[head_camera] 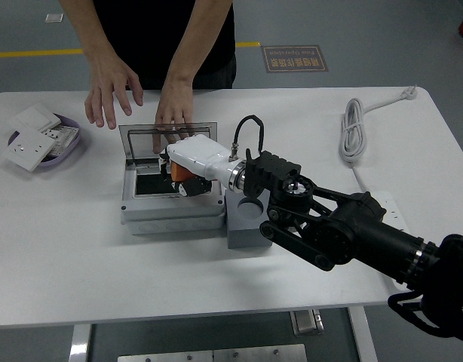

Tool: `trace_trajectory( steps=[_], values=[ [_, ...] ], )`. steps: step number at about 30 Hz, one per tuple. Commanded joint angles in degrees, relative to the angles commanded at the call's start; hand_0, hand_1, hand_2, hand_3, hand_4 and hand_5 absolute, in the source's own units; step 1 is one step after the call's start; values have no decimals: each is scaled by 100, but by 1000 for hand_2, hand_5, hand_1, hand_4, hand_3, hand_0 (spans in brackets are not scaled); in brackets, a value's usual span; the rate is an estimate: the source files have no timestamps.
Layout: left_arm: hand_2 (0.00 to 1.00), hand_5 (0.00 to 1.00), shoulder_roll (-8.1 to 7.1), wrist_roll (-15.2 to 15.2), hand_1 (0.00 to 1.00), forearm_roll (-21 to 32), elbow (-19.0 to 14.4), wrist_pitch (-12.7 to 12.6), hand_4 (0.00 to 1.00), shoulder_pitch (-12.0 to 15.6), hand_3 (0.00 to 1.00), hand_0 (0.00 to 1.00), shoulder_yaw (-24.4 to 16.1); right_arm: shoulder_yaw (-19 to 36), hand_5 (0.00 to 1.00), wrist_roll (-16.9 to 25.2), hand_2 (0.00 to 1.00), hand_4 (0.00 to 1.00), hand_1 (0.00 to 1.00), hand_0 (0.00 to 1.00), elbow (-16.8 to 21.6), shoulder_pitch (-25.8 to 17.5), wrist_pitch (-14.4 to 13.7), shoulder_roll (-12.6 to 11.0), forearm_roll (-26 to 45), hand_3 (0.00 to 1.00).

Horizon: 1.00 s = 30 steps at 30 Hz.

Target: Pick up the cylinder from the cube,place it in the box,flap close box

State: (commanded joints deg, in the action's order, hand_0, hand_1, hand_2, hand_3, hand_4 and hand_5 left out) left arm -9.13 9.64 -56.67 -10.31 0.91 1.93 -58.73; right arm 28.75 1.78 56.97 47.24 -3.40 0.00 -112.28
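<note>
Nearest to you, the right arm (344, 234) is reaching in from the lower right, and its white-shelled right hand (190, 164) is hanging over the open box (171, 200), fingers curled around the orange cylinder (180, 173). So the cylinder is in the hand, above the box's dark interior and not yet resting on its floor, as far as I can judge. Just to the right of the box the grey cube (245, 222) is standing with its round socket empty.

You are placing, so lower the hand straight down until the cylinder is seated on the dark floor, then let the fingers relax before lifting out. Keep the wrist clear of the box's right wall and of the cube beside it. Avoid dragging sideways: the box looks light enough to slide.

Beyond the hand, the transparent lid (152, 136) is lying open toward the far side, and one of the person's hands (173, 113) is pressing on its far edge, which seems to be steadying it. The person's other hand (111, 94) is hovering near the lid's left corner, fingers spread. Mind both when the time comes to swing the lid shut.

Counting: one cylinder, one cube, one box with one lid. To the far left, one purple dish (62, 143) of white switch plates (26, 147). To the right, one power strip (386, 211) and one coiled white cable (354, 128). The left arm is not showing.
</note>
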Motion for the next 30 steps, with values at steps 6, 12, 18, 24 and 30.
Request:
trace_trajectory(
  steps=[6,12,18,24,30],
  values=[
    [603,201,-8,4,606,-29,0,0,658,-7,589,616,-13,28,133,31,573,461,544,436,-9,17,40,0,-49,625],
    [602,200,-5,1,605,-45,0,1,657,-9,589,616,-14,-26,302,47,679,636,657,677,-18,23,76,0,-74,703],
    [602,201,1,1,605,-61,0,1,657,-12,588,616,-15,-79,317,66,700,705,680,768,3,8,84,0,-44,733],
    [602,200,11,-4,604,-85,0,0,657,-25,588,616,-17,-114,342,103,707,769,687,790,20,-5,73,0,51,781],
    [601,201,36,-24,604,-71,0,-2,657,-14,587,616,7,-71,345,121,707,788,688,788,147,-55,97,0,386,782]
  ],
)
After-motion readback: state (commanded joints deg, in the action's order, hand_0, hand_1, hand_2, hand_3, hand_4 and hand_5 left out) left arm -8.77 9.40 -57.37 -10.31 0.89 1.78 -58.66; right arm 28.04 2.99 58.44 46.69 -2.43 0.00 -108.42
